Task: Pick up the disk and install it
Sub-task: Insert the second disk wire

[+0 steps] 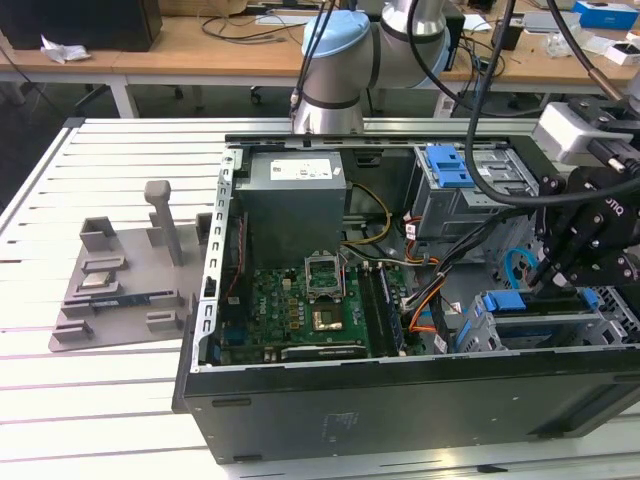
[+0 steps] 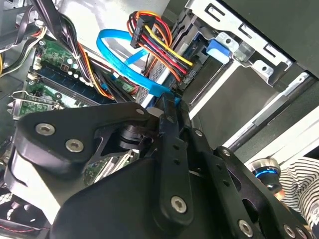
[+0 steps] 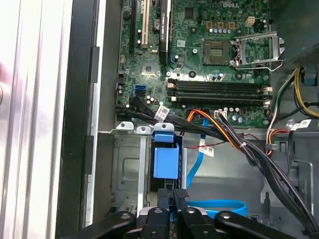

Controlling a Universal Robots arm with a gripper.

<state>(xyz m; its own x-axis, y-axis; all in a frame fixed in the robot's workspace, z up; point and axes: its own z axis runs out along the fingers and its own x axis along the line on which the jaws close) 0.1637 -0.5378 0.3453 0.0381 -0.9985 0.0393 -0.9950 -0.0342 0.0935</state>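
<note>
The disk stands on edge in the drive cage at the front of the open computer case, on the exterior view's right, with a blue side rail along its top. My gripper reaches down onto it from above, its black fingers pressed together. In the first wrist view the gripper stands just in front of the small blue latch of the metal cage. In the second wrist view the gripper meets a blue edge beside the cable bundle. Whether anything is pinched between the fingers is hidden.
Black, orange and blue cables cross right beside the cage. The motherboard and the grey power-supply box fill the case's left half. A second cage with a blue latch stands behind. A grey fixture sits on the table.
</note>
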